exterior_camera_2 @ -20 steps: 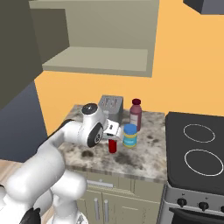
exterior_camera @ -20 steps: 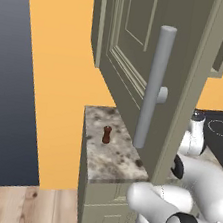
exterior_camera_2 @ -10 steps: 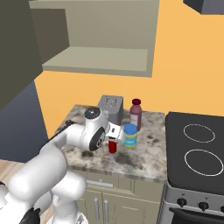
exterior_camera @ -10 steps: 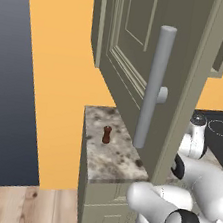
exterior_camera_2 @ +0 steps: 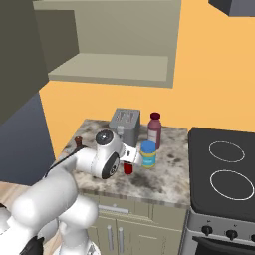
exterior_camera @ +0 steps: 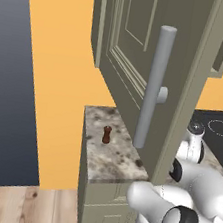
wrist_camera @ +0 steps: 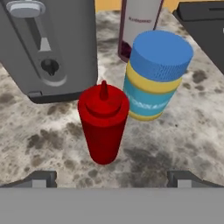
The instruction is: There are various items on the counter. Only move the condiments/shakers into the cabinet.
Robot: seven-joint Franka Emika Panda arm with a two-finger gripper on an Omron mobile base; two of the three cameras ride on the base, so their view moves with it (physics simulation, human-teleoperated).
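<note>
Hand view: a red squeeze bottle [wrist_camera: 103,123] stands upright on the counter [wrist_camera: 183,131], centred ahead of the gripper [wrist_camera: 112,178].
Jaws: spread wide, one fingertip [wrist_camera: 41,178] at each lower corner, nothing between them; the red bottle sits just beyond the gap.
Jar: a blue-lidded jar with a yellow and teal label [wrist_camera: 155,74] stands just beside the red bottle, apart from it.
Toaster: a grey toaster [wrist_camera: 52,43] stands behind the red bottle on the other side.
Dark bottle: a purple bottle [wrist_camera: 138,26] stands behind the jar.
Right base view: the gripper [exterior_camera_2: 133,155] reaches low over the counter [exterior_camera_2: 164,177], close to the red squeeze bottle [exterior_camera_2: 128,168], with the jar [exterior_camera_2: 148,154], purple bottle [exterior_camera_2: 155,129] and toaster [exterior_camera_2: 125,126] grouped behind.
Shaker: a small dark reddish-brown shaker [exterior_camera: 107,134] stands upright near the counter's [exterior_camera: 112,156] far left end, well apart from the group; also seen past the arm [exterior_camera_2: 78,143].
Cabinet: the door [exterior_camera: 156,64] with its grey bar handle [exterior_camera: 154,87] hangs swung open over the counter; the open shelf [exterior_camera_2: 112,67] is above.
Stove: black stovetop [exterior_camera_2: 224,172] adjoins the counter.
</note>
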